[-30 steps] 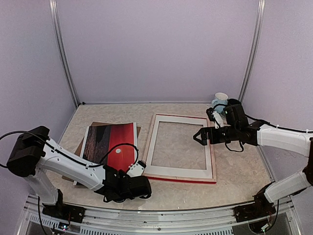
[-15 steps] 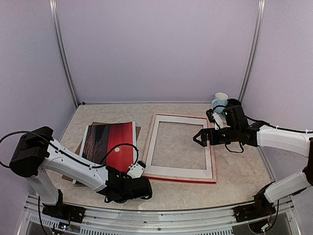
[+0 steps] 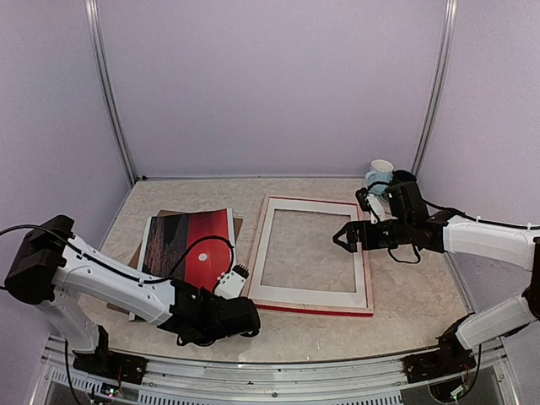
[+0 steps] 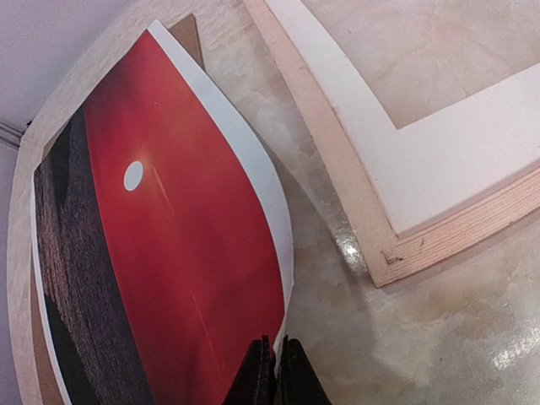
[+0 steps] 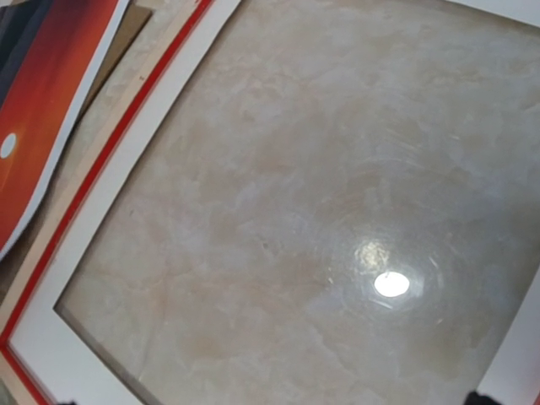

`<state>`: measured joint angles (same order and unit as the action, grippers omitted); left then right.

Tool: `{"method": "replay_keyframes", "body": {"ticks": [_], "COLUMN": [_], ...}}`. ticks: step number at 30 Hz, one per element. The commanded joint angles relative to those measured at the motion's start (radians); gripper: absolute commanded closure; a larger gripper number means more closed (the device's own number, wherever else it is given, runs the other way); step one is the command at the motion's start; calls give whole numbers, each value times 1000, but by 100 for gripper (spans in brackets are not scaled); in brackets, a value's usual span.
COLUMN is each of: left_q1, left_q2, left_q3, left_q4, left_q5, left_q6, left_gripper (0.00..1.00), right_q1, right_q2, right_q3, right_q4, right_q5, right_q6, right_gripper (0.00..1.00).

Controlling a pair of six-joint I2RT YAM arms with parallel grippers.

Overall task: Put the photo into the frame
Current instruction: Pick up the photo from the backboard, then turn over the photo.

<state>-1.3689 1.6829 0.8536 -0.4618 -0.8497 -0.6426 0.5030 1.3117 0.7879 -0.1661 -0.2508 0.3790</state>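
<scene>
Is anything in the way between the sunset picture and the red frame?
Nothing visible. Only a strip of bare table lies between the photo, pinched at its near corner by the left gripper, and the frame. The frame's opening shows just tabletop; the right gripper hangs open over its right side.

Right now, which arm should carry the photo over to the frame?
Left. The left hand is shut on the photo's near edge, which is lifted. The right hand hovers open above the frame, holding nothing.
</scene>
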Motion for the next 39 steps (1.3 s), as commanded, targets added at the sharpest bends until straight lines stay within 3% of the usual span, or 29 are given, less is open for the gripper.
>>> {"method": "replay_keyframes", "body": {"ticks": [1, 10, 16, 21, 25, 33, 39], "left_q1": [10, 45, 111, 152, 165, 163, 162], "left_q2": [-52, -150, -242, -231, -154, 60, 48], "left_q3": [9, 64, 89, 162, 285, 676, 837], "left_q4": [26, 74, 167, 238, 279, 271, 343], "left_q5": [-33, -18, 56, 116, 175, 257, 378], "left_q6": [34, 122, 201, 274, 348, 483, 542], "left_gripper": [93, 97, 96, 96, 96, 97, 98], "right_q1": [-1, -1, -1, -1, -1, -1, -6], "right_q2": [4, 6, 3, 4, 6, -10, -29], "right_q3": [1, 3, -1, -6, -9, -18, -34], "right_q4": [13, 17, 18, 28, 34, 26, 31], "right_q5": [-9, -15, -18, -25, -27, 0, 19], "right_q6": [3, 6, 7, 13, 15, 10, 18], "right_gripper": [1, 1, 1, 1, 1, 1, 1]}}
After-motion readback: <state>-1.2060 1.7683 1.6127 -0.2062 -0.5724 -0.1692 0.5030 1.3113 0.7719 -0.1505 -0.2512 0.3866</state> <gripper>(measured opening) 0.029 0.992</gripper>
